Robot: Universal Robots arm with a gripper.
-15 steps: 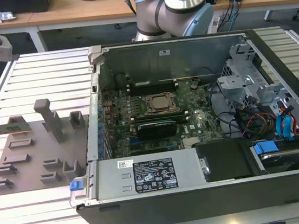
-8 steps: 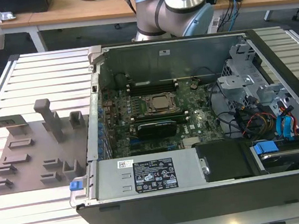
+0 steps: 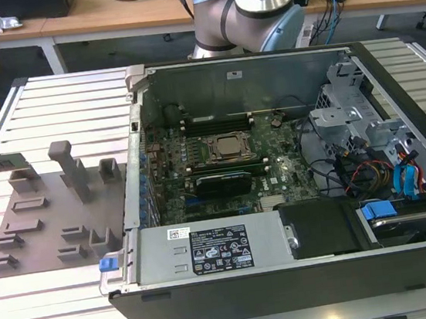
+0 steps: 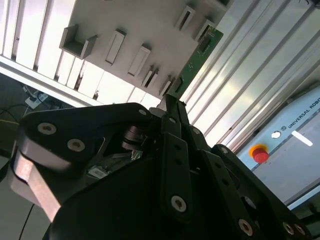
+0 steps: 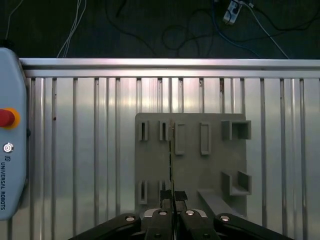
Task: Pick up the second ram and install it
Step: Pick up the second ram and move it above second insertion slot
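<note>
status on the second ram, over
Gripper shut on ram. Ram over the tray, not yet in the case. Case open, nothing seen in the way.

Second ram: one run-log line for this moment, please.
gripper: jaws shut on second ram | location: at grey tray, contact unclear | computer case: open, ram not yet inside

The gripper [image 4: 170, 101] hides one end of the second ram [image 4: 197, 60]; at nine o'clock the exterior view crops the arm [image 3: 256, 6].
</note>
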